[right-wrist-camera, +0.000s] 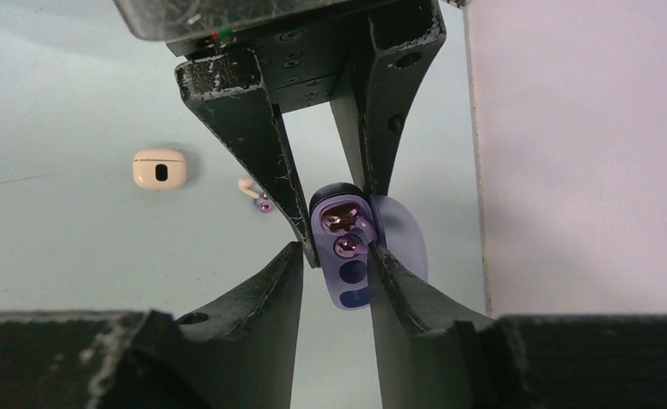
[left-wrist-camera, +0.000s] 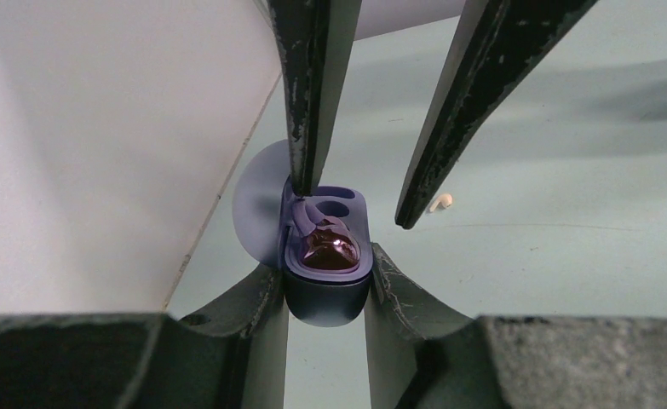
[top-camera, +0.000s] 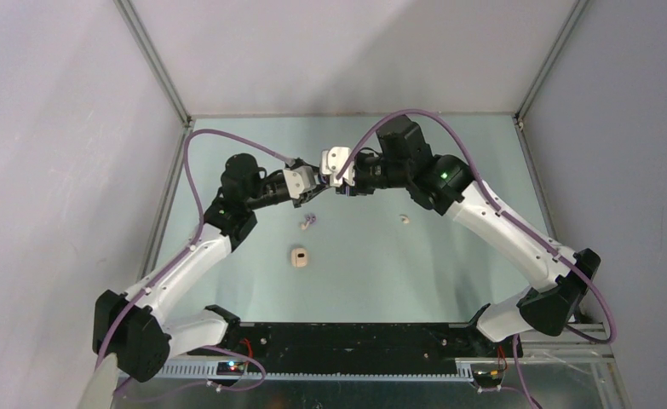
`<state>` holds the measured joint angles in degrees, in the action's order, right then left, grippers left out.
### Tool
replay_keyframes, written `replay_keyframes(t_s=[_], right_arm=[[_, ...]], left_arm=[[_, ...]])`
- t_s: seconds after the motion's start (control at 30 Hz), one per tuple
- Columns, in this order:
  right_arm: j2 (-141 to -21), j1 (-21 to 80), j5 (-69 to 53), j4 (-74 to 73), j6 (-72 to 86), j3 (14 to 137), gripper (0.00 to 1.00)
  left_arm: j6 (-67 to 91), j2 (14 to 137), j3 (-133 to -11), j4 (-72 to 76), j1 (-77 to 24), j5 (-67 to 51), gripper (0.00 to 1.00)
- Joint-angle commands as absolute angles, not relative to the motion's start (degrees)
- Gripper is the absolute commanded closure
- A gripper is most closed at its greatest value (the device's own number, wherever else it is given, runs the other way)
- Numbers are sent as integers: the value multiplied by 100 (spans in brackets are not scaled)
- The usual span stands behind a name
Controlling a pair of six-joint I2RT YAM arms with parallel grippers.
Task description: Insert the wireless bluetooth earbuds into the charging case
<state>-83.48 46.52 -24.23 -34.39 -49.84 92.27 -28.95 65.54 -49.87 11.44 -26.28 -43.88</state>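
Observation:
My left gripper (left-wrist-camera: 325,274) is shut on an open lilac charging case (left-wrist-camera: 328,294) and holds it above the table near the back; in the top view the gripper is at mid-back (top-camera: 313,184). One glossy lilac earbud (left-wrist-camera: 331,247) sits in the case, and the slot beside it is empty. My right gripper (right-wrist-camera: 335,252) is open, its fingertips either side of the case (right-wrist-camera: 352,281); one of its fingers (left-wrist-camera: 306,102) touches the case's rim. A lilac bud (right-wrist-camera: 264,204) and a cream bud (right-wrist-camera: 246,185) lie together on the table. Another cream bud (top-camera: 405,219) lies to the right.
A cream charging case (top-camera: 298,256) lies on the pale green table in front of the grippers, also in the right wrist view (right-wrist-camera: 159,169). The enclosure's white walls (left-wrist-camera: 100,145) stand close behind and beside the grippers. Purple cables loop over both arms.

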Motion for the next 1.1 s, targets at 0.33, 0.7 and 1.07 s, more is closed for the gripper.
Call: replay_keyframes(t_s=[0.33, 0.7, 1.07], right_arm=[[-8291, 4804, -2058, -2927, -5145, 9026, 54], [-8208, 4836, -2213, -2691, -5189, 8905, 56], [-8120, 4841, -2375, -2584, -5251, 8789, 65]], left_arm=[[-3101, 6365, -5073, 1282, -2610, -4528, 100], [-3063, 6367, -5057, 1284, -2610, -4404, 100], [-2541, 6436, -5103, 1525, -2562, -4181, 100]])
